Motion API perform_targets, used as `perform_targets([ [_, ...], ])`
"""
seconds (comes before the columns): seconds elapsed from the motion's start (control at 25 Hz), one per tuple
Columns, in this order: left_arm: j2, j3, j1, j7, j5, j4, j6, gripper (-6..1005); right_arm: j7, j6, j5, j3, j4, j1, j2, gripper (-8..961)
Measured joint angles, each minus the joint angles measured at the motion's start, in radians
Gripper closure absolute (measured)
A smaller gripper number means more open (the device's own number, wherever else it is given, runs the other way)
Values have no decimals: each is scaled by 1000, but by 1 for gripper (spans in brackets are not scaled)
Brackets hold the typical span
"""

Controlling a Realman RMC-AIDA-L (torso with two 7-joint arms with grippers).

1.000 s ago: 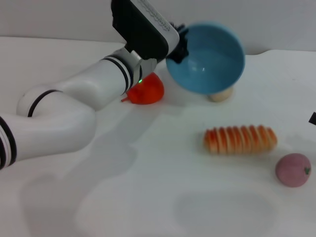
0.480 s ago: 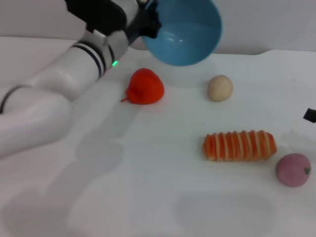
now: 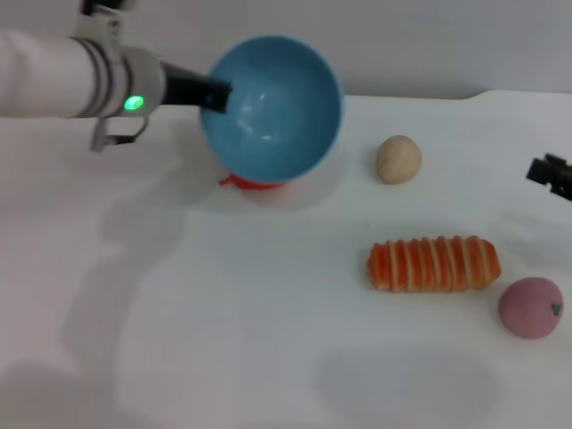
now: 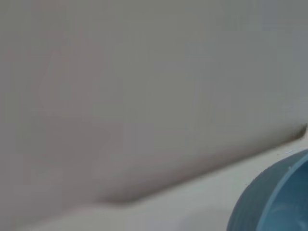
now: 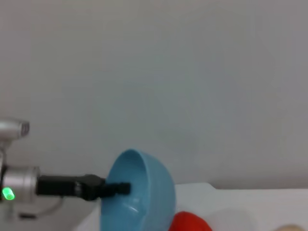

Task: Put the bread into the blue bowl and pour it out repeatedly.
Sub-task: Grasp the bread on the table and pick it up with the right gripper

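Left gripper [image 3: 217,94] jaws clamped on tilted blue bowl [image 3: 273,105] rim, bread [image 3: 433,264] on table — right gripper [image 3: 550,172] jaws unclear

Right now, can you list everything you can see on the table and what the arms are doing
blue bowl: one, light blue, held up off the table at the far left-centre, tipped on its side with its opening facing the camera, nothing inside.
bread: one, orange and cream stripes, lying flat on the table right of centre.
red toy: one, red, on the table behind and below the bowl, mostly hidden in the head view.
beige ball: one, beige, on the table beyond the bread.
pink ball: one, pink, near right corner, just right of the bread.
table: one, white.
left pincer: black, clamped on the bowl's rim.
right pincer: black, only its tip shows at the right edge, away from the toys.
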Motion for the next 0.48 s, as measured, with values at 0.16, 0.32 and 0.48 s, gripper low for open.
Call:
perform_targets([
  [0.16, -1, -163, 6, -5, -4, 14, 199, 1000, -37, 5, -65, -74, -130, 45, 0, 511],
  [0.32, -1, -218, 39, -6, -5, 14, 256, 1000, 19, 6, -150, -189, -231, 115, -7, 502],
  [0.48, 0, -229, 72, -9, -5, 35, 303, 1000, 150, 18, -354, -272, -288, 219, -14, 492],
])
